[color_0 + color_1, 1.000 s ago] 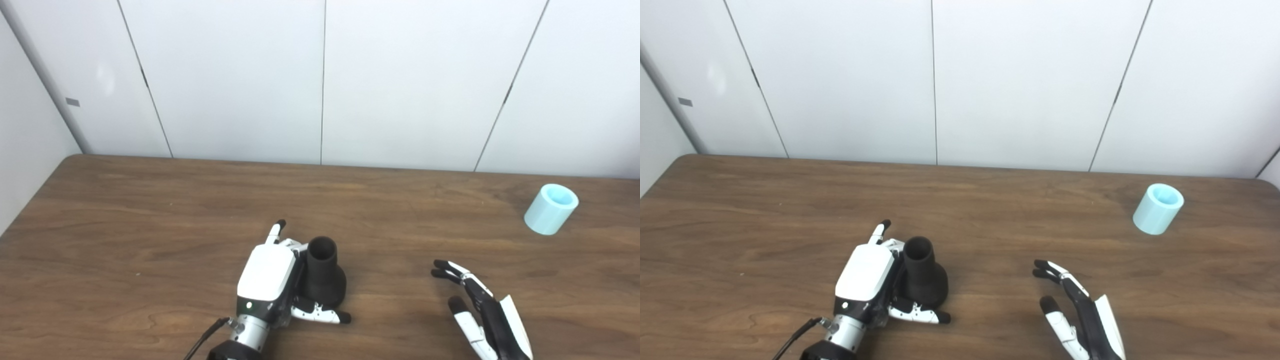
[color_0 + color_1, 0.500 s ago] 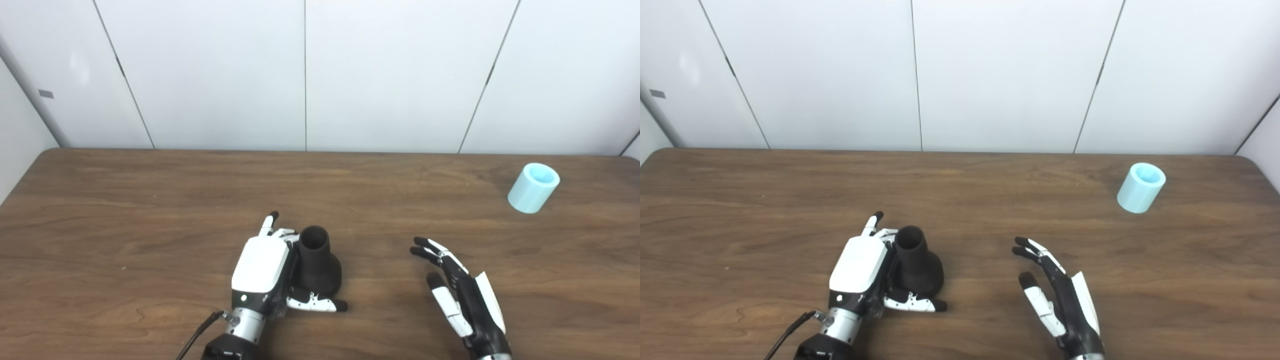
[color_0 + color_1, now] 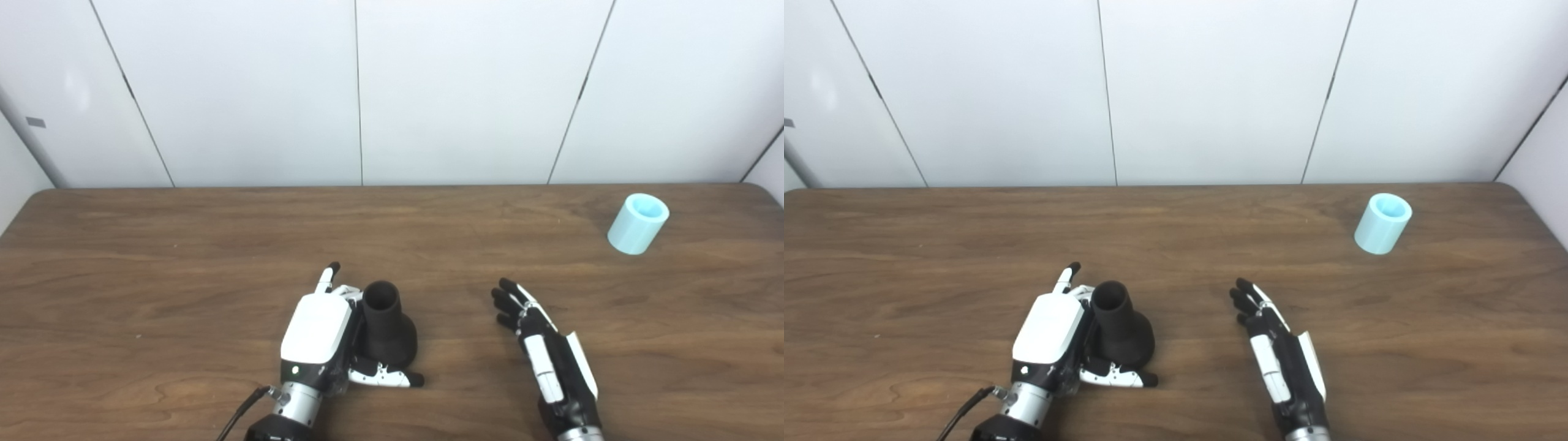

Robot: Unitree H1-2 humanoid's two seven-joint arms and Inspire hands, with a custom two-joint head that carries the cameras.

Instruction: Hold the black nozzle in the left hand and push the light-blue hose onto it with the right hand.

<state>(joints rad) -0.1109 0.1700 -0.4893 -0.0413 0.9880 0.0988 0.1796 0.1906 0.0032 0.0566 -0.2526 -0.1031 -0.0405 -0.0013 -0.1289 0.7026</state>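
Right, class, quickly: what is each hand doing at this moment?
Left hand: fingers wrapped around the black nozzle, which stands on the table.
Right hand: open, fingers spread, holding nothing.

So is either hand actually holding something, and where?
The left hand wraps the black nozzle low on its flared base; the right hand is open and empty.

No legible text, label, brand, number or sign was found on any surface in either view. A small grey rectangular tag [image 3: 35, 122] sat on the white wall panel at far left, but it was too small to show any writing.
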